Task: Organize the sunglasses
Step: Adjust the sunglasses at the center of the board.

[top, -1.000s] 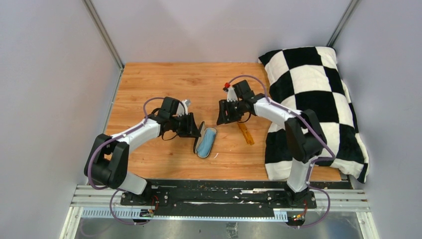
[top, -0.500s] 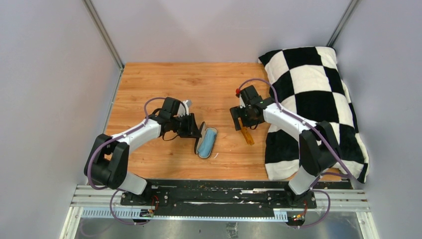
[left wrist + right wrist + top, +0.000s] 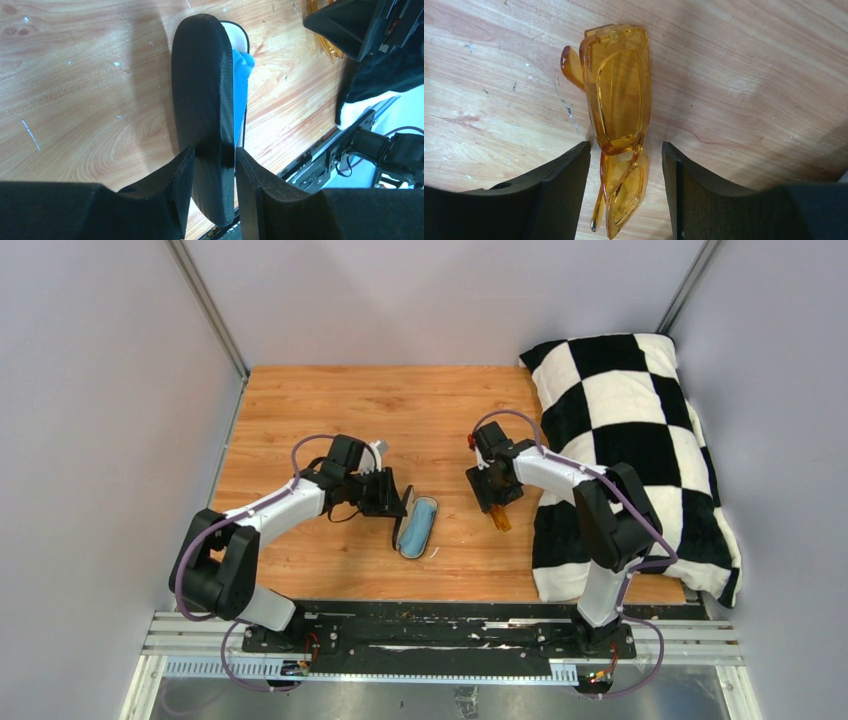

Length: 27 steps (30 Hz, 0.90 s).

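Translucent amber-orange sunglasses [image 3: 621, 95] lie on the wooden bench [image 3: 749, 75] between the right end effector's [image 3: 626, 148] parted jaws, seemingly light, slick and brittle, best pinched mid-frame, while the left end effector [image 3: 214, 156] clamps the black oval case [image 3: 202, 90].

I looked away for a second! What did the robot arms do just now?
The right fingers swung right, over the sunglasses, and now straddle them, open, nothing gripped yet. The sunglasses and the left fingers, clamped on the black case, stayed put.
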Each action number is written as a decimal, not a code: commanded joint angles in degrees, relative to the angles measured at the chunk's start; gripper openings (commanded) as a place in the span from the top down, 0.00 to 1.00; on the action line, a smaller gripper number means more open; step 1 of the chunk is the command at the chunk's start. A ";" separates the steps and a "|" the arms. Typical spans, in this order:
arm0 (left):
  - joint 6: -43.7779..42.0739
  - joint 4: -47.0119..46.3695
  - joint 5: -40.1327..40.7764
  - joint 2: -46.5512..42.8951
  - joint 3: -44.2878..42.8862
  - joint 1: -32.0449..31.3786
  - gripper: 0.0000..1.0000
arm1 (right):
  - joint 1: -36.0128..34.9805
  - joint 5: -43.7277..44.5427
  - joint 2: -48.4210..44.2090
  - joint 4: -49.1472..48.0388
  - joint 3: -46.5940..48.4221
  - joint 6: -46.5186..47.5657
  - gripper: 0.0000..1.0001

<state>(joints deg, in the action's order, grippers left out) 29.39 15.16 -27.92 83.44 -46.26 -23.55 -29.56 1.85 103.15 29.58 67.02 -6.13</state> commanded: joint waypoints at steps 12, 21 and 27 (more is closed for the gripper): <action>0.37 0.51 0.50 0.64 -1.46 -0.93 0.61 | -5.79 -8.40 -3.57 0.84 2.36 -6.10 0.38; 0.40 0.35 0.42 0.87 -1.39 -1.05 0.61 | -6.81 -8.88 -11.22 -1.74 0.75 -6.98 0.38; 0.41 0.03 0.15 1.23 -1.63 -1.15 0.61 | -4.61 -2.68 -11.88 -1.46 -2.48 -12.50 0.36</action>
<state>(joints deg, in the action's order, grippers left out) 29.56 15.31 -27.77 83.77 -46.54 -24.16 -35.90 -5.54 90.74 27.05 67.70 -13.87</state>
